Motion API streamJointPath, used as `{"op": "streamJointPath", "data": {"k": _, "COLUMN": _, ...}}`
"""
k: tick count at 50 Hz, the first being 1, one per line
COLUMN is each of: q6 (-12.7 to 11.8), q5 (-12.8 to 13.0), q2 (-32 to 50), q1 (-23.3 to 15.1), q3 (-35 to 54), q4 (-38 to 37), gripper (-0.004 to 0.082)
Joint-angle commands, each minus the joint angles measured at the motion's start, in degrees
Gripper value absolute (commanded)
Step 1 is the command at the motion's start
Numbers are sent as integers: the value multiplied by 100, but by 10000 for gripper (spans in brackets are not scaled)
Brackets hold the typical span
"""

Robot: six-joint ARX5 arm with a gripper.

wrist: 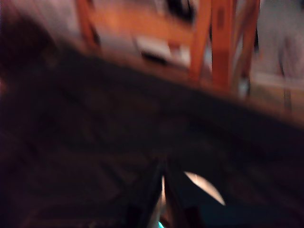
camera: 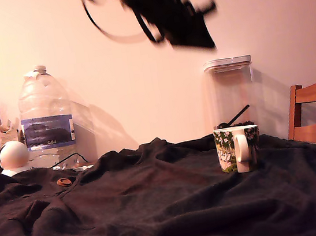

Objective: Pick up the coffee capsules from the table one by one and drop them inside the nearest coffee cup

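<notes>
The jaws point(camera: 202, 33) hang blurred high above the table point(camera: 158, 211); they are shut on nothing. A coffee capsule point(camera: 65, 181) lies far off at eight o'clock.

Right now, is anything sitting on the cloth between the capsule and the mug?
Nothing visible does. In the exterior view the coffee capsule lies at the left on the table, the coffee cup stands at the right, and only wrinkled fabric lies between. The gripper is blurred, high above both.

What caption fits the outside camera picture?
Blurred robot arm high above a dark cloth table, one capsule far from the leafy mug.
</notes>
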State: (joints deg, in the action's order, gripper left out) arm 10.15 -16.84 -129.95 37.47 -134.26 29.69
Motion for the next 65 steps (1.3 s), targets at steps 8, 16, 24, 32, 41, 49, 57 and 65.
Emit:
{"op": "streamJointPath", "data": {"k": 8, "q6": 37, "q5": -35, "q2": 236, "q1": -79, "q3": 35, "q4": -70, "gripper": -20}}
{"op": "streamJointPath", "data": {"k": 16, "q6": 33, "q5": -61, "q2": 699, "q1": -79, "q3": 632, "q4": -407, "gripper": -20}}
{"op": "streamJointPath", "data": {"k": 24, "q6": 22, "q5": -50, "q2": 1510, "q1": -138, "q3": 2037, "q4": -1344, "gripper": -20}}
{"op": "streamJointPath", "data": {"k": 32, "q6": -184, "q5": -9, "q2": 2400, "q1": -256, "q3": 3589, "q4": -2262, "gripper": -20}}
{"op": "streamJointPath", "data": {"k": 41, "q6": -363, "q5": 133, "q2": 3364, "q1": -466, "q3": 5200, "q4": -3062, "gripper": -20}}
{"op": "streamJointPath", "data": {"k": 49, "q6": -533, "q5": 581, "q2": 4009, "q1": -612, "q3": 6317, "q4": -3449, "gripper": -20}}
{"op": "streamJointPath", "data": {"k": 57, "q6": -570, "q5": 1113, "q2": 4463, "q1": -717, "q3": 7130, "q4": -3604, "gripper": -20}}
{"op": "streamJointPath", "data": {"k": 65, "q6": -667, "q5": 1207, "q2": 4688, "q1": -844, "q3": 7799, "q4": -3757, "gripper": -20}}
